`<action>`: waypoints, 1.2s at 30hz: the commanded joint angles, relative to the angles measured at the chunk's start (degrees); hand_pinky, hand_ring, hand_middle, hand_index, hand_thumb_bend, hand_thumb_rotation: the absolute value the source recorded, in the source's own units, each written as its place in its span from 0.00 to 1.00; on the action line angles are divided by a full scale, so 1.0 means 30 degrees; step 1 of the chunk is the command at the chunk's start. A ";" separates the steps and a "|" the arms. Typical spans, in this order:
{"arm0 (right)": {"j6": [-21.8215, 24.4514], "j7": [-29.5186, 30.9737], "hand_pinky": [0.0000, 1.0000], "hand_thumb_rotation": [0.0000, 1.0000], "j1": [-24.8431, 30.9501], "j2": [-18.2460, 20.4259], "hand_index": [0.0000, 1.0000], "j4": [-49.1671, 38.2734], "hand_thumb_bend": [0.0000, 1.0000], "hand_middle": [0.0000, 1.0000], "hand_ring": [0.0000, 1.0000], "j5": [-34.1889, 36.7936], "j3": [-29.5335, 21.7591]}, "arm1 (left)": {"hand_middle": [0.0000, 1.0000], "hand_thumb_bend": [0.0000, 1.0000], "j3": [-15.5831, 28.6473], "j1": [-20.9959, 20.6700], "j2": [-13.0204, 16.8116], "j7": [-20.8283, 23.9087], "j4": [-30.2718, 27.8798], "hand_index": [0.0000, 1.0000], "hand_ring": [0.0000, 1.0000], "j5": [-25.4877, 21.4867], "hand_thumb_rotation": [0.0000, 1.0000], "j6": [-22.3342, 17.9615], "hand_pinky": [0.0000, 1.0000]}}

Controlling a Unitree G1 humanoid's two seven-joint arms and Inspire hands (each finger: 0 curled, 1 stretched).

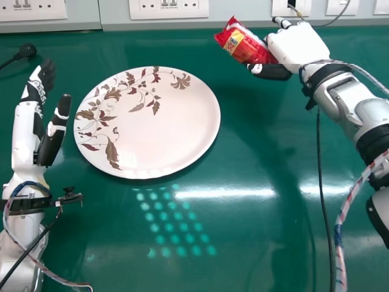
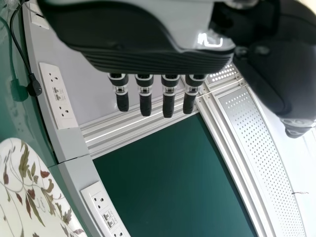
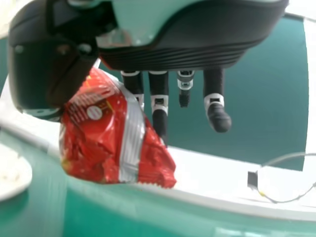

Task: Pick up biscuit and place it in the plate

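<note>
- Pinching the biscuit packet (image 1: pixel 243 45), the right hand (image 1: pixel 299 44) is partly closed, its thumb on one side and some fingers on the other; other fingers reach past the packet without wrapping it.
- The packet, red with a yellow patch and a silver band, is at the far side of the table, to the right of the plate and apart from it, and looks raised off the surface.
- Its long axis slants in the head view: the free end points to the far left, towards the wall, and the other end runs back into the hand.
- The left hand (image 1: pixel 25 125) is open at the left of the head view, fingers straight and pointing towards the wall, holding nothing.
- The plate (image 1: pixel 173 125) lies flat between the hands, pale and round, with brown and dark red leaves mostly along its left and far parts.
- The table (image 1: pixel 243 249) is glossy green, with bright streaks of reflected light and a patch of pale green dots in front of the plate.
- A black plug (image 1: pixel 26 51) lies near the far left corner.
- Along the far edge runs grey trunking with white socket panels (image 1: pixel 169 8).
- The left wrist view also takes in a dark green panel (image 2: pixel 173 173) in a pale metal frame, beside a perforated strip (image 2: pixel 256 128).
</note>
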 commanded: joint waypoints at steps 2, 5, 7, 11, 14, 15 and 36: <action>0.0130 0.0698 0.07 0.00 0.0978 -0.0905 0.49 -0.2421 0.51 0.41 0.11 0.0727 -0.1249 | 1.00 1.00 0.0344 0.0415 0.0156 0.0232 0.0066 1.00 1.00 0.0575 0.73 0.0275 1.00; 0.0204 0.1528 0.05 0.00 0.1857 -0.1281 0.48 -0.4877 0.52 0.42 0.08 0.1059 -0.2156 | 1.00 1.00 0.0395 0.0417 0.0181 0.0199 0.0160 1.00 1.00 0.0622 0.74 0.0340 1.00; 0.0235 0.2159 0.05 0.00 0.2427 -0.1444 0.48 -0.6631 0.52 0.43 0.08 0.1148 -0.2689 | 1.00 1.00 0.0405 0.0374 0.0235 0.0152 0.0308 1.00 1.00 0.0591 0.74 0.0232 1.00; -0.0255 0.3528 0.06 0.00 0.3495 -0.1311 0.48 -1.0003 0.51 0.41 0.09 0.1728 -0.3650 | 1.00 1.00 0.0346 0.0301 0.0402 0.0079 0.0435 1.00 1.00 0.0794 0.75 0.0200 1.00; -0.0105 0.4758 0.06 0.00 0.4244 -0.0399 0.48 -1.2117 0.51 0.41 0.09 0.2203 -0.3951 | 1.00 0.99 0.0210 0.0140 0.0375 -0.0078 0.0589 1.00 1.00 0.0555 0.74 0.0165 1.00; -0.0034 0.5204 0.06 0.00 0.4373 -0.0023 0.48 -1.2524 0.52 0.42 0.09 0.2342 -0.3938 | 1.00 0.98 0.0149 0.0038 0.0333 -0.0144 0.0703 1.00 1.00 0.0397 0.72 0.0098 1.00; -0.1712 0.3423 0.06 0.00 0.2784 0.6400 0.48 -0.7152 0.52 0.42 0.10 -0.0520 -0.0847 | 1.00 0.99 0.0085 -0.0292 0.0308 -0.0455 0.0571 1.00 1.00 -0.0187 0.70 0.0190 1.00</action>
